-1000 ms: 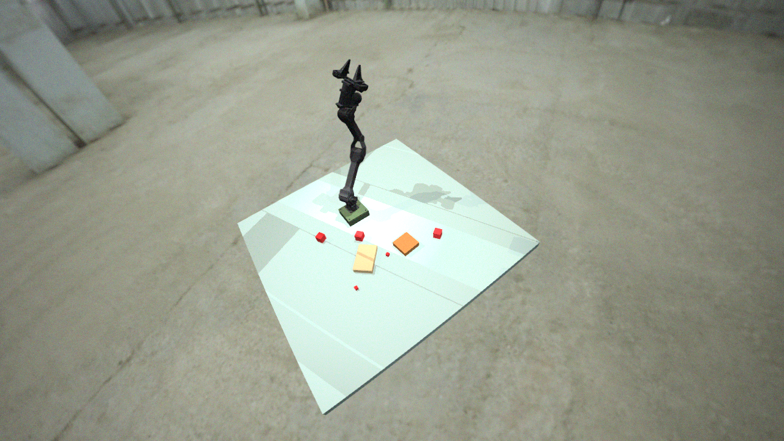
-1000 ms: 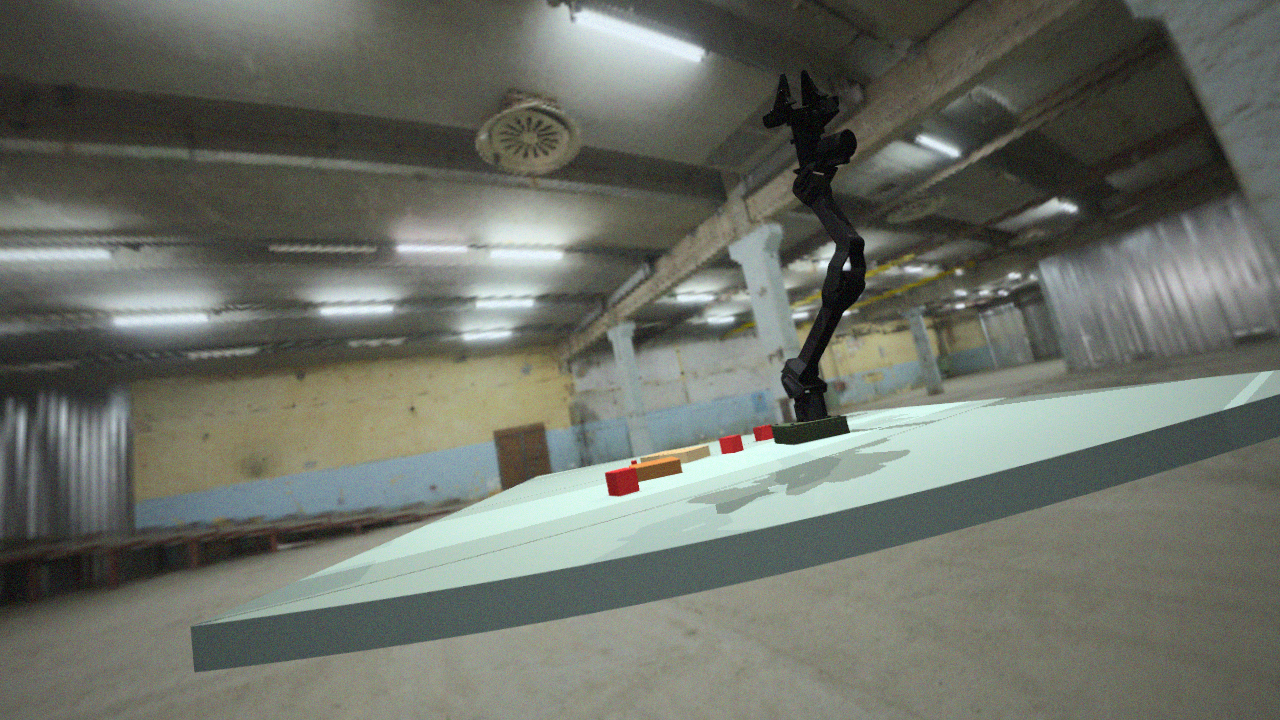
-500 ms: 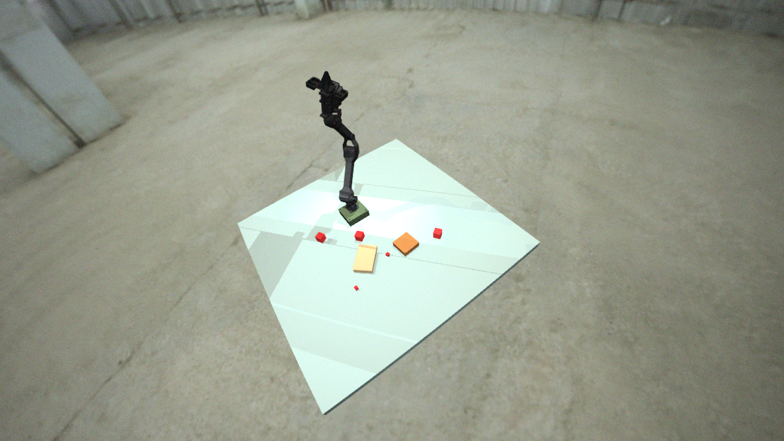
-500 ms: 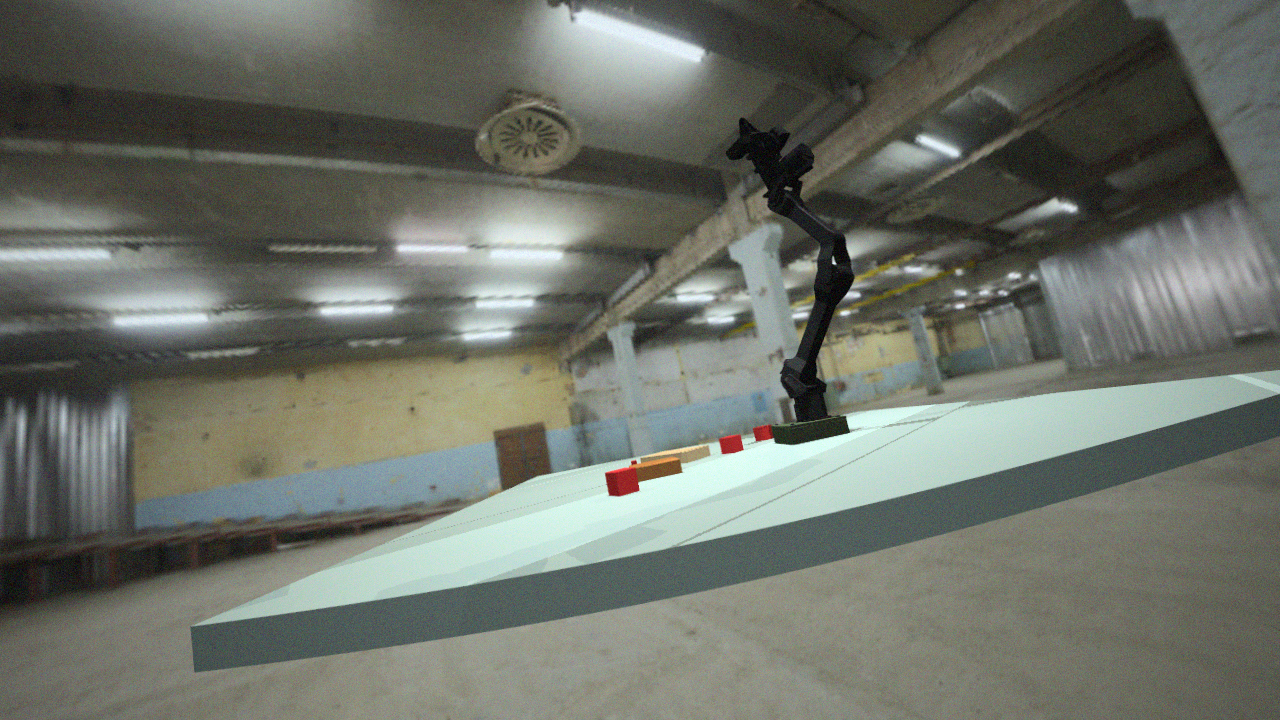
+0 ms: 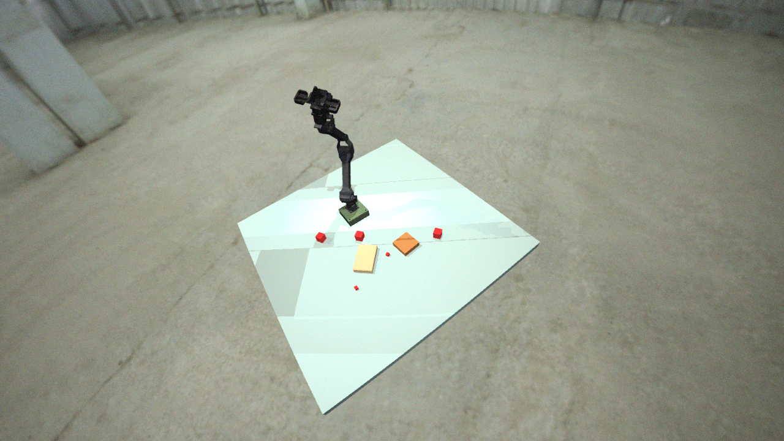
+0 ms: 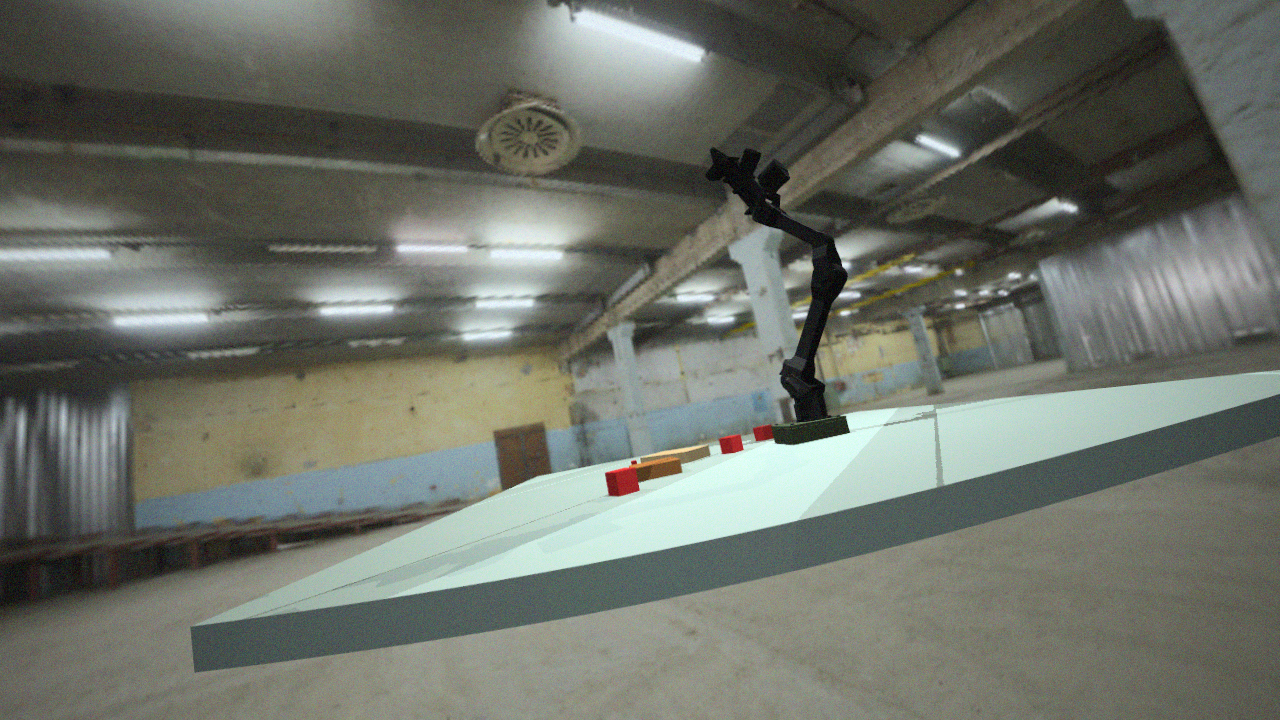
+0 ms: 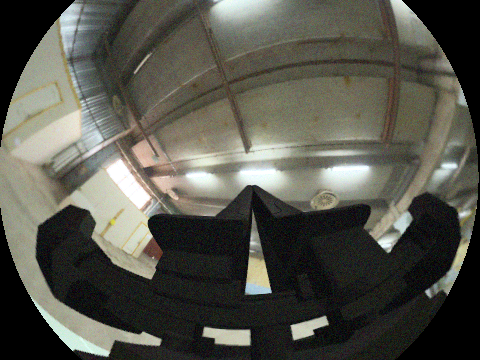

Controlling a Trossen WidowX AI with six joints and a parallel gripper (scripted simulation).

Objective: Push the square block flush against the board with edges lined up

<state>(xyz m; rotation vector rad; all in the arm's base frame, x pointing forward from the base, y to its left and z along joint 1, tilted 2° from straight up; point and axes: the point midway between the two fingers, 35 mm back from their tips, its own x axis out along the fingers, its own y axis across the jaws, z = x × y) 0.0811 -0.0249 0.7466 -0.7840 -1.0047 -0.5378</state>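
The orange square block [image 5: 405, 243] [image 6: 656, 468] lies flat on the table. The pale yellow rectangular board [image 5: 365, 258] [image 6: 684, 453] lies flat to its left in the top view. They are apart, with a gap between them, and the block is turned at an angle to the board. My gripper [image 5: 315, 89] [image 6: 712, 163] [image 7: 251, 190] is shut and empty, its fingertips together. It is raised high above the table, far from both parts. The wrist view shows the hall and its ceiling, with neither block nor board visible.
A small red cube [image 5: 387, 253] lies in the gap between board and block. Another small one [image 5: 355, 288] lies in front of the board. Larger red cubes lie right of the block [image 5: 437, 233] [image 6: 622, 481] and near the green arm base [image 5: 354, 212] [image 6: 810, 430].
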